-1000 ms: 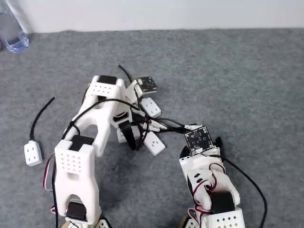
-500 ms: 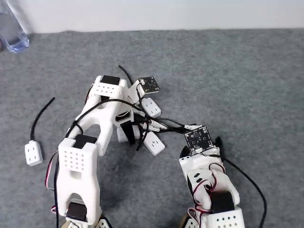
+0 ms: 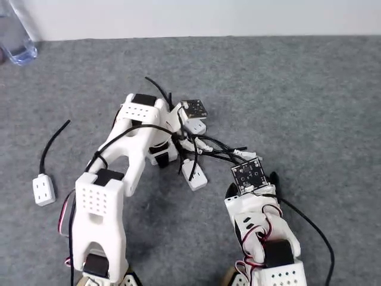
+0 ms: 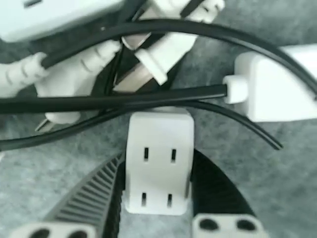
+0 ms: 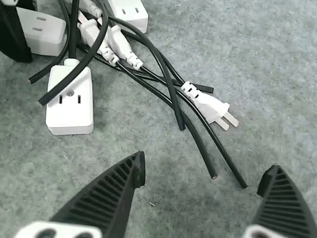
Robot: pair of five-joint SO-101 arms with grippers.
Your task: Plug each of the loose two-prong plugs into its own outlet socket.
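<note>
**Tangled cords threatened both grasps**

The left gripper (image 4: pixel 158 191) was clamped on the held socket (image 4: pixel 158 158), one jaw pressed to each flank, slots facing up. Black cords (image 4: pixel 148 91) lay straight across the socket's far end, and a second plug (image 4: pixel 158 49) sat just beyond them among more cord. Any lift or pull would likely have dragged that whole knot along, shifting the other pieces or twisting the socket in the jaws.

The right gripper (image 5: pixel 205 171) hung with its jaws wide apart above the carpet (image 3: pixel 309 89), holding nothing. The plug (image 5: pixel 210 105) lay flat near it, prongs pointing away from the pile, with two cord ends running just beside it. A careless close could have pinched a cord together with the plug, or caught the plug askew so the prongs would not line up with the slots.

The free socket (image 5: pixel 69 101) lay near, a cord draped over it; that cord could have blocked insertion there.
</note>
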